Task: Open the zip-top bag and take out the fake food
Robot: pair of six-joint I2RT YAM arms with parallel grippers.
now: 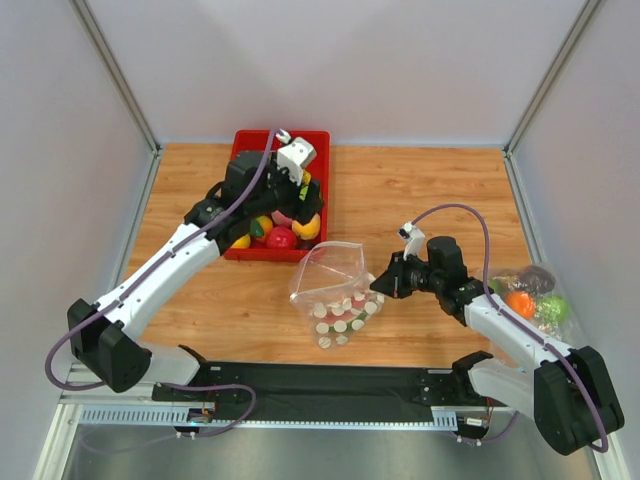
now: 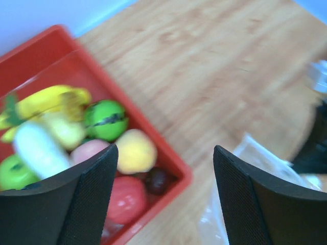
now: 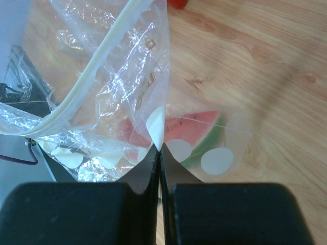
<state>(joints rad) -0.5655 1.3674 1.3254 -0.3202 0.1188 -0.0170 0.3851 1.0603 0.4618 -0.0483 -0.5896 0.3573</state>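
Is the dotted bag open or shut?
Open: the bag has its mouth spread wide, seen from above and the right wrist.

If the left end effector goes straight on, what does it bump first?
Likely the bare table top to the right of the red tray. The open left end effector points more sideways than down, out past the tray, though depth is unclear.

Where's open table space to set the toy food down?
Widest bare wood: the back right of the table, between the red tray and the right wall. A smaller patch lies front left, between the left arm and the zip-top bag. Crowded: the tray, and front right around the right gripper and the other bag.
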